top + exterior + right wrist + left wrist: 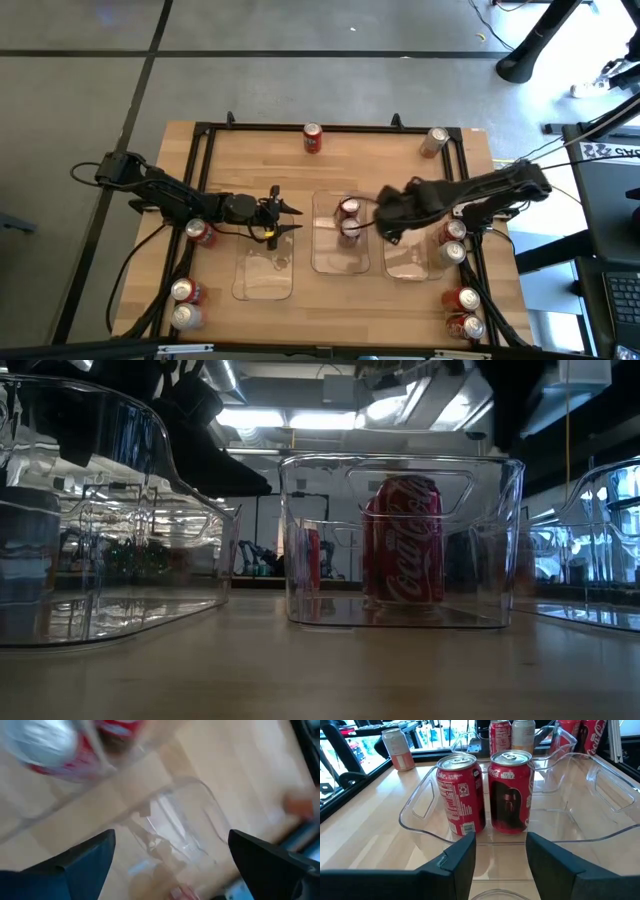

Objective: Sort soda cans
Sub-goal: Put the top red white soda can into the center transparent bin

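Note:
Two red soda cans [349, 219] stand upright on their bases in the middle clear tray [340, 262]; the left wrist view shows them side by side [461, 795] [510, 790]. My left gripper [298, 220] [501, 845] hovers just left of that tray, pointing level at the cans, open with nothing between its fingers. My right gripper [385, 225] [172, 855] hangs high over the gap between the middle tray and the right clear tray [410, 265], pointing steeply down, wide open and empty.
A third clear tray [265, 280] sits at the near left. Loose cans stand around the edges: one red [312, 138] at the far edge, one [434, 142] at the far right, three on the left [200, 232] [185, 292] [185, 317], several on the right [453, 240] [463, 312].

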You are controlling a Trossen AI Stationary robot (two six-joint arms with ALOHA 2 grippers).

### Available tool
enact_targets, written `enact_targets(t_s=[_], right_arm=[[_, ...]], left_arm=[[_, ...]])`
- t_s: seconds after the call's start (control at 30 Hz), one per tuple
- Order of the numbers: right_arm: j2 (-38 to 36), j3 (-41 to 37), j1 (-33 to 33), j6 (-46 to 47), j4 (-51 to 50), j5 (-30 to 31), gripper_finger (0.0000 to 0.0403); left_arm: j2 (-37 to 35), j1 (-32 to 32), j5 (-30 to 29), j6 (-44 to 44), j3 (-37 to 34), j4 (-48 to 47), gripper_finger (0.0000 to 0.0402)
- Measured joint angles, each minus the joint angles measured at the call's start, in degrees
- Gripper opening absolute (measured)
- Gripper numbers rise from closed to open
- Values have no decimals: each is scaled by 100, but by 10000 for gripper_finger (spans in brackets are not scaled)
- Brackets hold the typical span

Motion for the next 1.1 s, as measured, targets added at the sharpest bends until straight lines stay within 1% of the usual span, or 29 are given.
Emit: enact_targets(t_s=[0.1,0.23,0.33,0.4,0.57,0.73,0.87,0.97,1.03,1.1], right_arm=[[-588,-501,0,671,-207,-50,385],[-1242,-995,0,1501,-416,-395,386],[-1599,-1286,0,1809,-479,-661,386],[-1757,-1444,0,1856,-576,-812,386],[-1999,-1823,0,1138,-665,-1187,386],[-2042,-2109,0,-62,-659,-1582,386],[-2044,-2271,0,-155,-651,-1764,386],[-2045,-2404,0,-156,-651,-2085,386],[-2045,-2515,0,-204,-661,-2151,386],[-2045,-2635,0,-456,-656,-2151,386]], left_arm=[[1,0,0,-20,0,-2,164],[1,0,0,-20,0,42,164],[1,0,2,-20,0,108,164],[0,0,0,-20,0,120,164],[-1,0,0,-20,0,118,164],[-1,0,0,-20,0,118,164],[1,-2,0,-20,0,116,164],[1,0,0,-16,0,114,164],[1,-2,0,-2,0,114,164],[1,-2,0,1,0,114,164]])
